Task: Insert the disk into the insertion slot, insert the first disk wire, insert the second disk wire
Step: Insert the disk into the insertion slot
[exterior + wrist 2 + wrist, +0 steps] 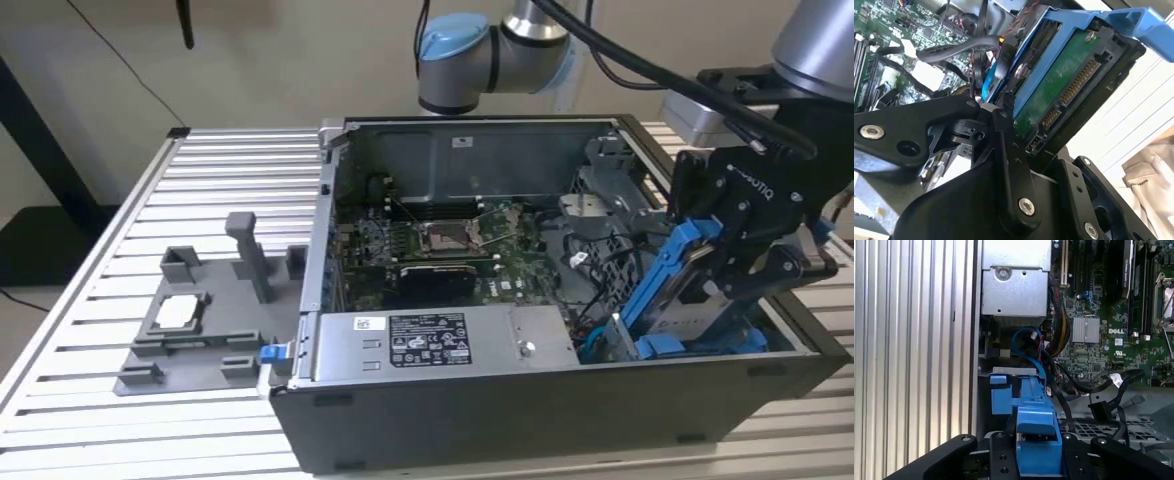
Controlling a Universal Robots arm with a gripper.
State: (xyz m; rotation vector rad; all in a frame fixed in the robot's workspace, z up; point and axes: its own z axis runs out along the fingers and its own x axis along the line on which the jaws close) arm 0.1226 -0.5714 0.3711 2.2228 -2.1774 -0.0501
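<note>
**Robot gripper holding a blue-framed disk at the corner of an open computer case**

At the exterior view's left, a slatted metal table (227, 180) carries a grey fixture plate (187, 335) with upright posts. Beside it sits the open computer case (534, 420). A grey labelled power supply box (414, 345) lies along the near wall, and the green motherboard (454, 240) lies behind it. Loose black cables (1104, 382) and a looped blue cable (1026, 342) lie near the board in the first wrist view.

Towards the exterior view's right, the gripper (747, 275) is clamped on the disk (674, 290) (its fingers (1001, 457) press either side of the blue frame). The disk stands on edge, tilted, with its green circuit board (1064, 85) showing in the second wrist view. Its lower end meets the blue fittings of the insertion slot (721, 342) in the case's corner. How far in it sits cannot be told.
</note>
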